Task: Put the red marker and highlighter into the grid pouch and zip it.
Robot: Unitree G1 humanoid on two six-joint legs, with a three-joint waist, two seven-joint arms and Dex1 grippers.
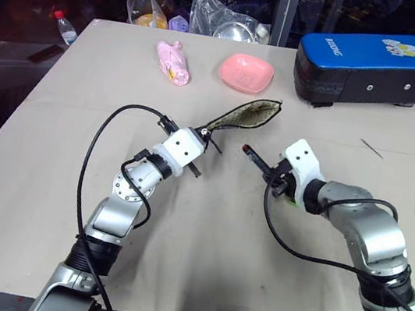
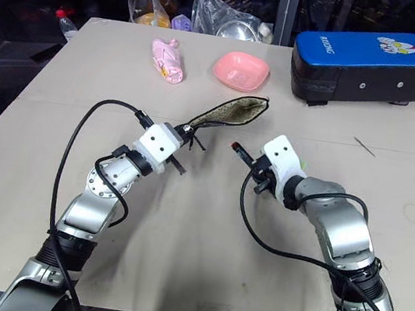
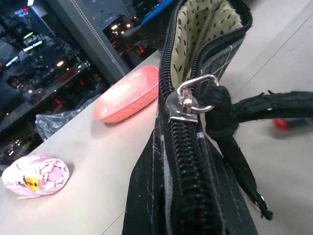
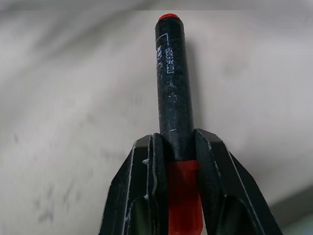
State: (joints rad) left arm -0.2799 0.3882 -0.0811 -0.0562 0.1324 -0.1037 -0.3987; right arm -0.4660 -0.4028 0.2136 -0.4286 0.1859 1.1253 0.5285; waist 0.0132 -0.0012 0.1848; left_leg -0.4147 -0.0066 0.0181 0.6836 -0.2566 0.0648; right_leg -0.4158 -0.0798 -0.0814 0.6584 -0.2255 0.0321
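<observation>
Right gripper (image 4: 174, 147) is clamped on the red marker (image 4: 172, 83), fingers pinching it at the joint between red body and black barrel, the black barrel with its small red tip sticking out ahead toward the pouch. Grip sits near one end, so most of the marker hangs forward; risk: it pivots or slips when the tip bumps the pouch edge. Left gripper (image 1: 199, 140) is closed on the grid pouch (image 1: 247, 115), pinching the zipper end and holding it lifted off the table (image 1: 202, 241) with the mouth open and speckled beige lining showing. Pouch is floppy, so the mouth may sag shut or the marker snag on the zipper pull (image 3: 188, 98). A green sliver under the right wrist, probably the highlighter (image 1: 292, 201), could get knocked. Farther back: pink dish (image 1: 245, 72), blue-topped case (image 1: 376, 65).
</observation>
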